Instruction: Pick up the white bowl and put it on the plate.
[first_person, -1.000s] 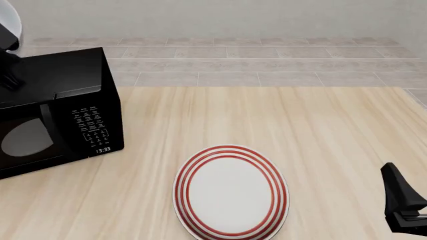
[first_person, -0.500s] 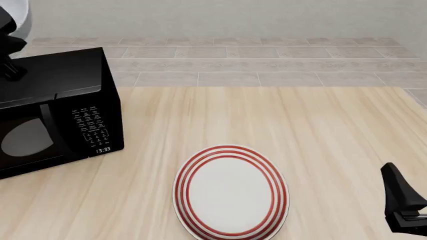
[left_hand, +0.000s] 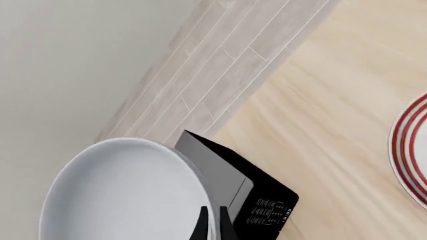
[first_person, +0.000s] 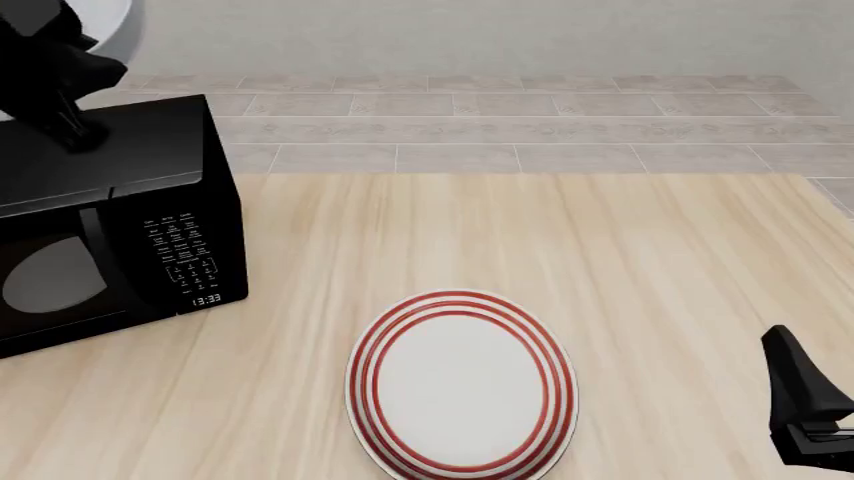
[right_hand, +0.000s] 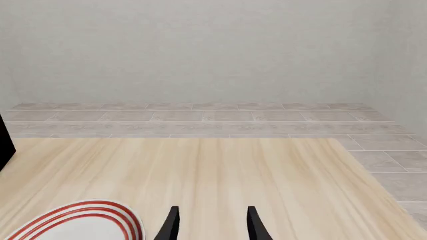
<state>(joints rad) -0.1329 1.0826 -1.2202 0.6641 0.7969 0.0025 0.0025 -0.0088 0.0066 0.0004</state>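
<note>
The bowl (left_hand: 123, 192) is up in the air, gripped at its rim by the left gripper (left_hand: 212, 225), whose two dark fingers pinch the rim edge between them, one inside and one outside. In the front view only a sliver of the bowl (first_person: 104, 20) shows at the top left corner, behind the left arm (first_person: 54, 70), which is raised high above the microwave (first_person: 114, 220). The plate (first_person: 461, 385) lies flat on the wood table (first_person: 641, 260) nearest the camera, well apart from the bowl and to its right. The right gripper (right_hand: 210, 225) rests low at the near right edge of the table, pointing forward, its jaws parted with bare tabletop between them; the plate (right_hand: 80, 222) sits just beside it on its left. The microwave stands at the left, its display reading 13:33; the keypad labels are too small to read
</note>
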